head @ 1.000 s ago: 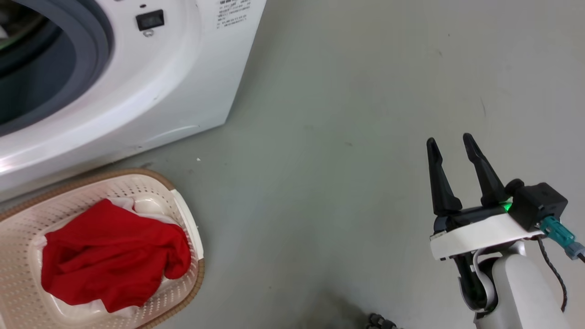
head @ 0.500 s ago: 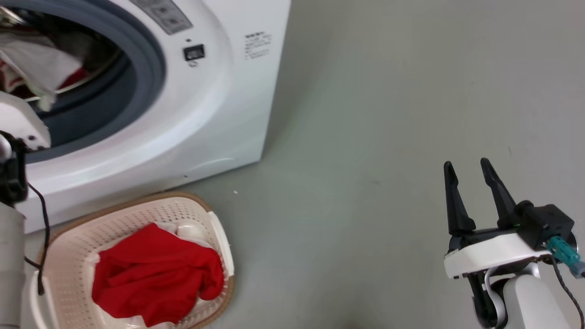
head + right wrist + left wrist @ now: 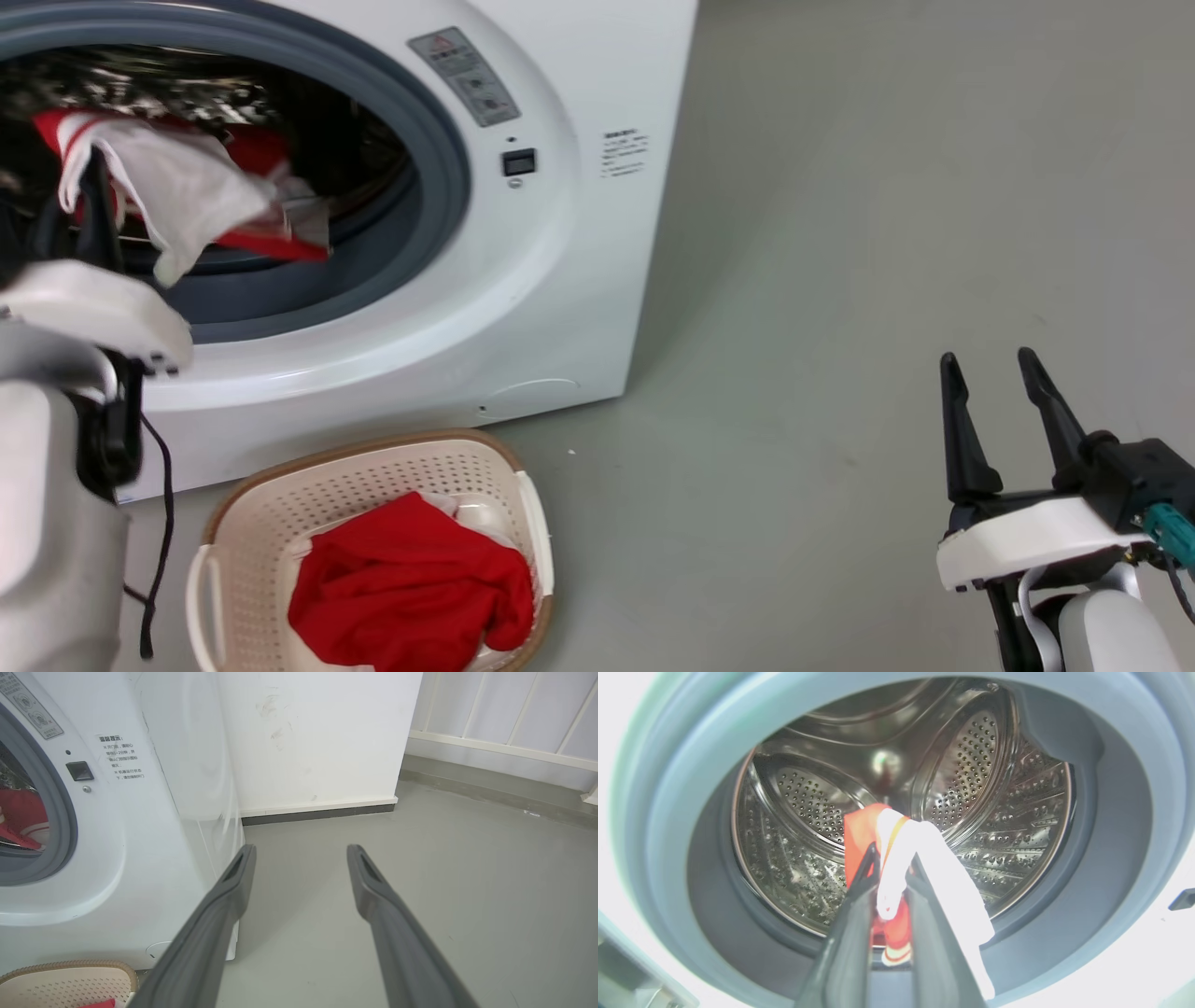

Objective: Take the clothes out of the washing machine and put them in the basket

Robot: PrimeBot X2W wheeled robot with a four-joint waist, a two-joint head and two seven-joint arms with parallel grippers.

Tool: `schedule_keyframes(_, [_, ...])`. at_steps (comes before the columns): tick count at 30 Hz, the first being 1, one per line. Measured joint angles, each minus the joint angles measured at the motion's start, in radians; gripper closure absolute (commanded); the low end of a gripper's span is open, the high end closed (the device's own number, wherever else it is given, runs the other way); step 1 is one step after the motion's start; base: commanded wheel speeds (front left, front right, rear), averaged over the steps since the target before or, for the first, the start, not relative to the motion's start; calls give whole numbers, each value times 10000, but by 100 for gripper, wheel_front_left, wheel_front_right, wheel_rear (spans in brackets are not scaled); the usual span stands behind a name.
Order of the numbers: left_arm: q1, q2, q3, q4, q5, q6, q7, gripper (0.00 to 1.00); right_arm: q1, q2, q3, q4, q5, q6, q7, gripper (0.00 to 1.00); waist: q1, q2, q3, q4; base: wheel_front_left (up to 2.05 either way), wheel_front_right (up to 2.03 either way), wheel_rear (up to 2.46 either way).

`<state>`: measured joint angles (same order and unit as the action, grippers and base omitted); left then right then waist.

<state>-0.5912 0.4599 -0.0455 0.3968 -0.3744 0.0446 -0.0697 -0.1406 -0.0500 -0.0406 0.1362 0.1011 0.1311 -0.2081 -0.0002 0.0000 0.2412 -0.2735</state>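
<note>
The white washing machine (image 3: 560, 280) stands with its porthole open. In the porthole my left gripper (image 3: 70, 201) is shut on a red and white garment (image 3: 177, 187), which hangs from the fingers. In the left wrist view the left gripper (image 3: 894, 853) pinches the same garment (image 3: 934, 868) in front of the steel drum (image 3: 808, 802). The cream basket (image 3: 373, 448) sits on the floor below the machine with a red garment (image 3: 401, 588) in it. My right gripper (image 3: 990, 359) is open over bare floor at the lower right, with nothing between its fingers.
The grey floor (image 3: 840, 233) stretches to the right of the machine. The right wrist view shows the right gripper (image 3: 301, 848), the machine's side (image 3: 154, 835), the basket's rim (image 3: 65, 967), a white wall (image 3: 317, 742) behind and a railing (image 3: 504, 714) at the far right.
The head camera has turned, so machine and basket sit further right in the picture. My left arm has come into view with the red and white garment in its fingers. The right gripper stays open.
</note>
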Motion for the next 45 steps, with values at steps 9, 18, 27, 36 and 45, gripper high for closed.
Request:
schedule_keyframes(9, [2912, -558, 102, -3260, -176, 777, -159, 100, 663, 0, -163, -709, -320, 0, 654, 0, 1, 0, -593, 913, 0, 0, 0])
schedule_keyframes(18, [5147, -1369, -192, -5055, -186, 1517, -211, 100, 1054, 0, -176, -1223, -575, 0, 1124, 0, 0, 0, -913, 1476, 0, 0, 0])
schedule_keyframes(27, [6125, -2391, -832, -3954, -598, 1563, -506, 100, 1089, 0, 40, -1638, -675, 0, 1388, 0, 2, 0, -590, 1722, 0, 0, 0])
schedule_keyframes(36, [5644, -3164, -965, -886, -1191, 917, -1465, 100, 850, -4, 73, -1929, -755, 0, 1444, 0, 2, 0, 260, 1619, 0, 0, 0])
schedule_keyframes(45, [3541, -3407, -970, 2353, -1231, 313, -1843, 100, 211, -2, 92, -2157, -744, 0, 1348, 0, 3, 0, 1822, 1382, 0, 0, 0])
